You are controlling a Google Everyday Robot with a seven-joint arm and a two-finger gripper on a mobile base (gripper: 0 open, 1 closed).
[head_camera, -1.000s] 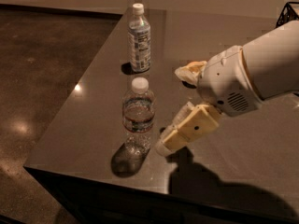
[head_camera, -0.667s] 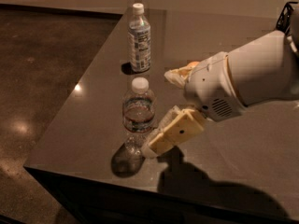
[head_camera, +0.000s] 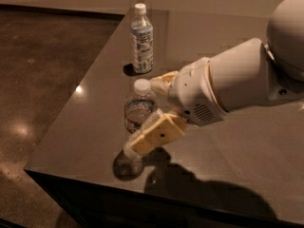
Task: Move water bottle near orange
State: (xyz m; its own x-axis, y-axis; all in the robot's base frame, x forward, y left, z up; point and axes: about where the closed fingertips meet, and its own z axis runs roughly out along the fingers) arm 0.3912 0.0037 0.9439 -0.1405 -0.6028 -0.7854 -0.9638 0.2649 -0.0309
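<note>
The water bottle (head_camera: 139,109) is standing upright near the front-left corner of the dark tabletop (head_camera: 90,127). Probably light, thin-walled and easy to tip or dent, it is best taken around its ribbed middle, at the label band. The gripper (head_camera: 144,114) is straddling it with jaws spread wide, one finger behind and one in front, not visibly squeezing. A second ago the gripper was hanging off to the bottle's right; the bottle itself is staying put. A labelled bottle (head_camera: 141,39) is standing farther back. No orange is showing.
</note>
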